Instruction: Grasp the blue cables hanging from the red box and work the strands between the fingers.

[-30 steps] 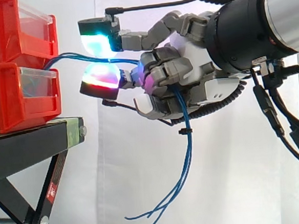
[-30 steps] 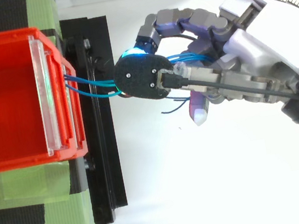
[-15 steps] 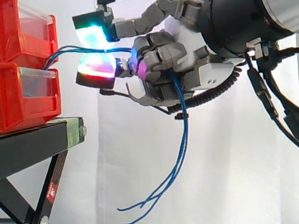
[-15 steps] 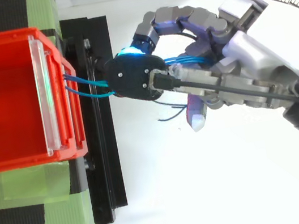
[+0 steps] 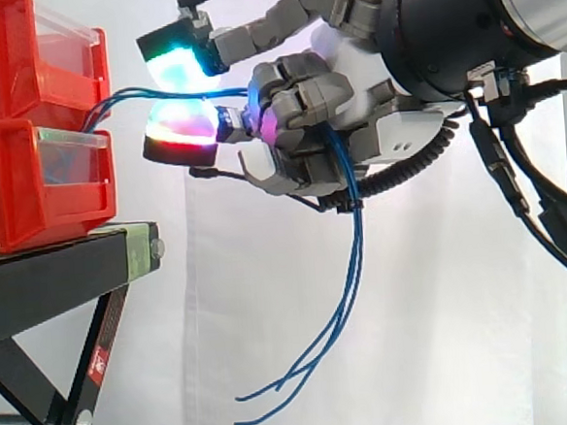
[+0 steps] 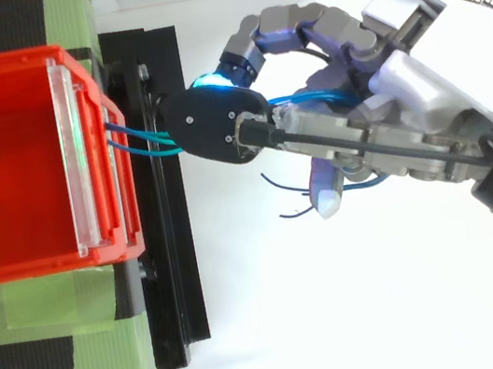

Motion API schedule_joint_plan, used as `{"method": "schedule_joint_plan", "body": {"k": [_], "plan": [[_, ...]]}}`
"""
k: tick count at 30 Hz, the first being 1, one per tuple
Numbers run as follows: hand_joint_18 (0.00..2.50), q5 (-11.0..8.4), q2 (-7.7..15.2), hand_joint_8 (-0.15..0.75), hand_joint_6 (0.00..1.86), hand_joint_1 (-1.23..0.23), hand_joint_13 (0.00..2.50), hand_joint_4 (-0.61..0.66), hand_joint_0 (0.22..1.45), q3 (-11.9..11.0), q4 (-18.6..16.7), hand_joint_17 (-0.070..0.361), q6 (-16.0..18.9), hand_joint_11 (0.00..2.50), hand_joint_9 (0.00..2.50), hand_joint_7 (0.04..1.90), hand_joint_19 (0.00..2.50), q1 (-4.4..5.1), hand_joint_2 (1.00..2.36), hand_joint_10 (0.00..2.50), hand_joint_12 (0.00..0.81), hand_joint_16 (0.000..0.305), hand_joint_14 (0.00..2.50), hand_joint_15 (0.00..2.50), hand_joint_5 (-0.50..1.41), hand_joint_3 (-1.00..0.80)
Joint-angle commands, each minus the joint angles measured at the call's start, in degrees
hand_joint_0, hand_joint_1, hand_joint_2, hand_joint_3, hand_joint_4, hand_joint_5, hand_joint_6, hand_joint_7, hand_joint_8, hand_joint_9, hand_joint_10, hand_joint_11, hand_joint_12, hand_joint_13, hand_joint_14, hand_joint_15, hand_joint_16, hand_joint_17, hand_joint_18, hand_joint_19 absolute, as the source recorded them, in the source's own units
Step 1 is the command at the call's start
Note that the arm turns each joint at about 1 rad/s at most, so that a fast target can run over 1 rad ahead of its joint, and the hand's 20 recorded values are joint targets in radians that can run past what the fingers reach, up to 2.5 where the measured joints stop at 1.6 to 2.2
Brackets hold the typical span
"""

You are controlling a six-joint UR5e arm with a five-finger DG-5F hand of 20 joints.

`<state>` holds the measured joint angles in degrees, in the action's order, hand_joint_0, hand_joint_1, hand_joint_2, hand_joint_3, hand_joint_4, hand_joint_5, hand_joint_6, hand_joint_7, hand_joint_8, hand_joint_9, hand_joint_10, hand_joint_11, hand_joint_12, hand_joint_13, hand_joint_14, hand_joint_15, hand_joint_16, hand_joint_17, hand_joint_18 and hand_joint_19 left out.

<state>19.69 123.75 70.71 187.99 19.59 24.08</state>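
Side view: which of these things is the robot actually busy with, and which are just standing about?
In the job: hand; blue cables held in its curled fingers; red bins the cables come from.
Just there: black stand; green tape; white curtain.

Out of the red plastic box point(image 5: 10, 193) come thin blue cables point(image 5: 353, 251), running level, bending over, then hanging loose, free ends splayed apart down low.
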Motion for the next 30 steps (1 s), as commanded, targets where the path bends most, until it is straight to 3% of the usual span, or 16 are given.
{"method": "schedule_joint_plan", "body": {"k": [1, 6, 9, 14, 16, 17, 18, 22, 23, 24, 26, 28, 30], "plan": [[2.5, 0.0, 0.0, 0.524, 0.53, -0.54, 1.99, 0.17, 0.94, 0.0, 0.1, 0.185, 0.2, 2.5, 1.95, 1.23, 0.58, 0.01, 1.01, 2.5, 0.623, 0.246, 2.5, 1.61, 0.27, 0.05], [2.5, 0.0, -0.1, 0.524, 0.49, -0.53, 1.99, 0.13, 0.95, 0.0, 0.4, 0.185, 0.9, 2.5, 1.95, 1.27, 0.58, 0.09, 1.01, 2.5, 0.623, 0.246, 2.5, 1.61, 0.28, 0.1], [2.5, 0.0, -0.1, 0.524, 0.71, -0.62, 1.99, 0.14, 0.92, 0.0, 1.0, 0.185, 1.1, 2.5, 1.95, 1.18, 0.58, 0.09, 1.01, 2.5, 0.623, 0.246, 2.5, 1.61, 0.19, 0.23], [2.5, 0.0, 0.0, 0.524, 1.05, -0.68, 1.99, 0.17, 0.91, 0.0, 1.6, 0.185, 2.0, 2.5, 1.95, 1.11, 0.58, 0.27, 1.01, 2.5, 0.623, 0.246, 2.5, 1.61, 0.04, 0.21], [2.5, 0.0, -0.1, 0.524, 1.18, -0.7, 1.99, 0.17, 0.88, 0.0, 1.8, 0.185, 2.2, 2.5, 1.95, 1.1, 0.58, 0.27, 1.01, 2.5, 0.623, 0.246, 2.5, 1.61, 0.0, 0.14], [2.5, 0.0, -0.1, 0.524, 1.28, -0.69, 1.99, 0.17, 0.82, 0.0, 2.0, 0.185, 2.6, 2.5, 1.95, 1.08, 0.58, 0.36, 1.01, 2.5, 0.623, 0.246, 2.5, 1.61, -0.02, -0.03], [2.5, 0.0, -0.1, 0.524, 1.3, -0.68, 1.99, 0.17, 0.81, 0.0, 2.2, 0.185, 2.6, 2.5, 1.95, 1.08, 0.58, 0.45, 1.02, 2.5, 0.623, 0.246, 2.5, 1.61, -0.02, -0.09], [2.5, -0.36, 0.0, 0.524, 1.2, -0.58, 1.99, 0.14, 0.83, 0.0, 3.3, 0.185, 3.8, 2.5, 1.95, 1.14, 0.58, 0.8, 1.01, 2.5, 0.623, 0.246, 2.5, 1.61, 0.07, -0.04], [2.5, -0.44, 0.0, 0.524, 1.0, -0.52, 1.99, 0.15, 0.89, 0.0, 3.5, 0.185, 4.0, 2.5, 1.95, 1.14, 0.58, 0.88, 1.0, 2.5, 0.623, 0.246, 2.5, 1.61, 0.14, 0.07], [2.5, -0.44, 0.0, 0.524, 0.92, -0.51, 1.99, 0.15, 0.92, 0.0, 3.7, 0.185, 4.3, 2.5, 1.95, 1.15, 0.58, 0.88, 1.0, 2.5, 0.623, 0.246, 2.5, 1.61, 0.17, 0.1], [2.5, -0.71, 0.0, 0.524, 0.56, -0.5, 1.99, 0.16, 0.95, 0.0, 4.0, 0.185, 4.8, 2.5, 1.95, 1.26, 0.58, 1.06, 1.01, 2.5, 0.623, 0.246, 2.5, 1.61, 0.29, 0.16], [2.5, -0.88, 0.0, 0.524, 0.35, -0.51, 1.99, 0.14, 1.0, 0.0, 4.3, 0.185, 5.1, 2.5, 1.95, 1.37, 0.58, 1.06, 1.01, 2.5, 0.623, 0.246, 2.5, 1.61, 0.38, 0.19], [2.5, -0.97, 0.0, 0.524, 0.34, -0.52, 1.99, 0.14, 1.02, 0.0, 4.6, 0.185, 5.4, 2.5, 1.95, 1.4, 0.58, 1.06, 1.01, 2.5, 0.623, 0.246, 2.5, 1.61, 0.39, 0.17]]}}
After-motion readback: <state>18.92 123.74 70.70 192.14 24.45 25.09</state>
